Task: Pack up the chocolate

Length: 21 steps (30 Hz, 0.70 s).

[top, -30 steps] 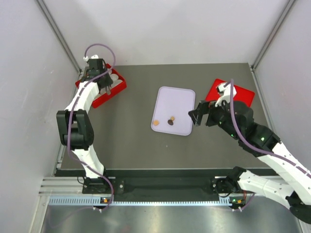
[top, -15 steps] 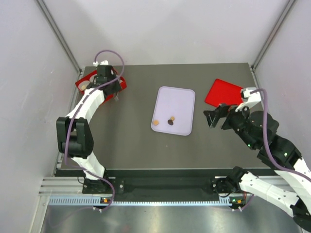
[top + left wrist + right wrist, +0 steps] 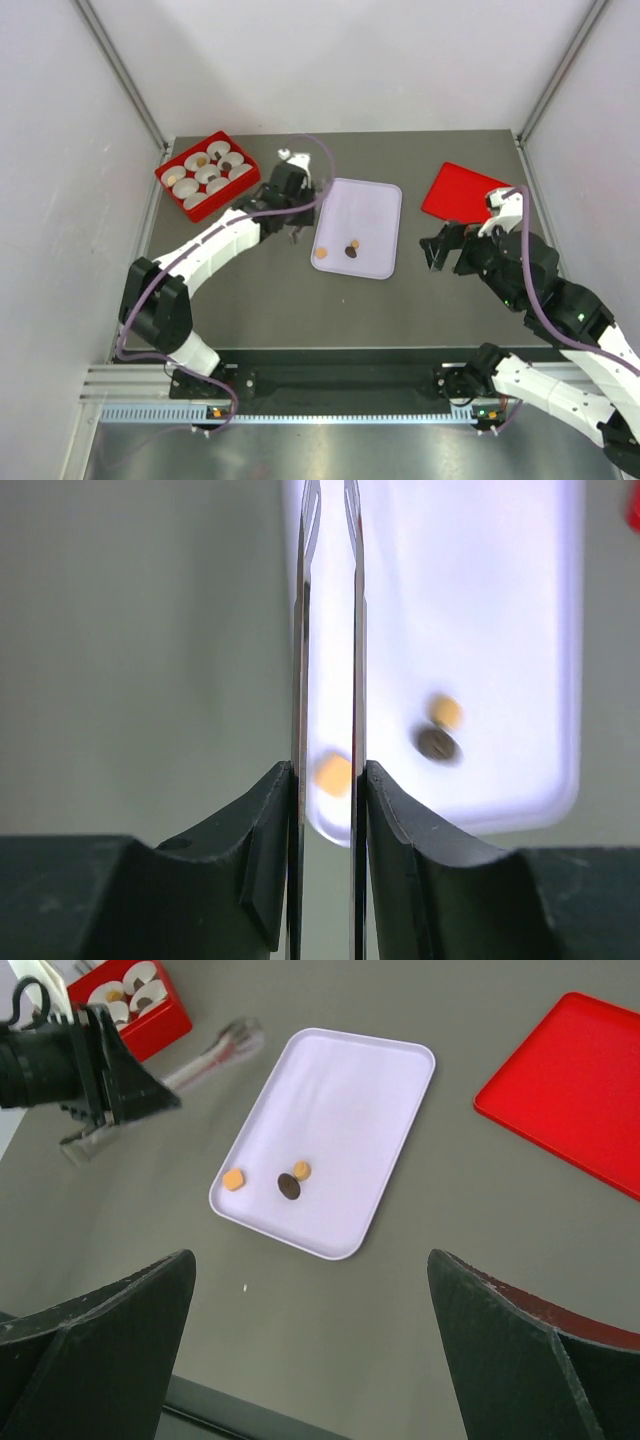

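The left arm (image 3: 230, 232) has swung from the red box (image 3: 208, 175) at the far-left corner of the bench (image 3: 250, 290) to the left edge of the tray (image 3: 375, 200).

From above: three chocolate pieces (image 3: 351, 250) lie near the tray's near-left corner. The right gripper (image 3: 447, 249) hangs wide open and empty off its right edge.

Left wrist: the thin blades of the left gripper (image 3: 330, 520), narrowly apart and empty, line up over a caramel piece (image 3: 333, 775). It is likely the next pick: lower, straddle, pinch.

Right wrist: that piece sits close to the rim, and bare bench leads to the box.

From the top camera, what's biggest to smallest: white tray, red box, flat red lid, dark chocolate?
1. white tray
2. red box and flat red lid: about alike, lid partly hidden
3. dark chocolate
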Motion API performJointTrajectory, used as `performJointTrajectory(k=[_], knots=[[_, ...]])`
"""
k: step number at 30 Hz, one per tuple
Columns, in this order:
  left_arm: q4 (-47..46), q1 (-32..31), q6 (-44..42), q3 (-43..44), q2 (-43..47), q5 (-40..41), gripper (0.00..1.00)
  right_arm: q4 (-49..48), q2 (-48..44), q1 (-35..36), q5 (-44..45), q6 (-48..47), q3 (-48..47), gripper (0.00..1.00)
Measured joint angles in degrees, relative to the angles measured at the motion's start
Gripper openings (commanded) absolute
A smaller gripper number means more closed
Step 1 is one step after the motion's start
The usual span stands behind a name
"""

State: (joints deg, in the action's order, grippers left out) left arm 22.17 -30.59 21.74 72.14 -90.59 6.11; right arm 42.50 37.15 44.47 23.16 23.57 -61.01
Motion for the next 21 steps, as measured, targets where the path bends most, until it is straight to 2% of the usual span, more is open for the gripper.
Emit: performJointTrajectory(k=[7,13,21], knots=[[2.62,-11.98,0.31,-2.21,2.99,0.31,0.40,1.57,-0.50,0.00,0.83,0.24,0.17,1.00],[4.85,-16.65,1.29,-2.58,4.55,1.42,0.41,2.27,-1.97,0.00,1.05,1.01,0.66,1.00],[6.36,-19.80,2.67,-3.50,3.91,3.45,0.41,2.62,-3.30,0.00,1.05,1.57,0.66,0.99]])
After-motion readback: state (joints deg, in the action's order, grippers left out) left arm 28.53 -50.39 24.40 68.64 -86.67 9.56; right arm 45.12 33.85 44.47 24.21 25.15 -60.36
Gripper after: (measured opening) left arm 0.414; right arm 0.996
